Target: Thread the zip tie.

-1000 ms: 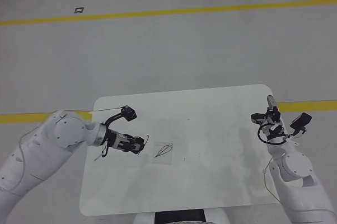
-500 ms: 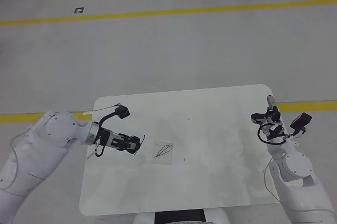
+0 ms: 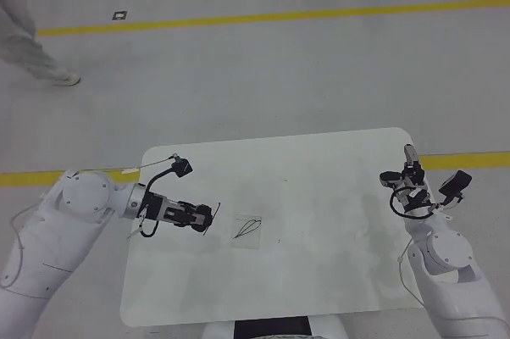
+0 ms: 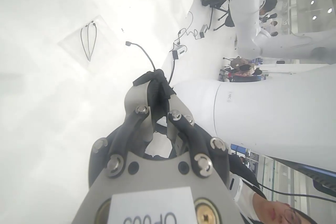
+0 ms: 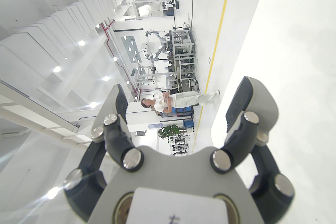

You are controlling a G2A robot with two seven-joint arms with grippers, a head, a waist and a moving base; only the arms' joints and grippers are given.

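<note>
Left gripper (image 4: 157, 78) is clenched on one black zip tie (image 4: 143, 49), head end free, above the table (image 3: 340, 195) near its left edge. A clear bag (image 3: 246, 230) of spare ties lies just beside it. Right gripper (image 5: 183, 99) is released, at the right edge.
Step, judged: tie picked, threading not begun. Next: right gripper needs the head, tail aligned to the slot.

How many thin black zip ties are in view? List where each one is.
3. One thin black zip tie is pinched in the left gripper. Two more zip ties lie side by side in the clear square pouch on the white table. Overlapping ones could be hidden.
</note>
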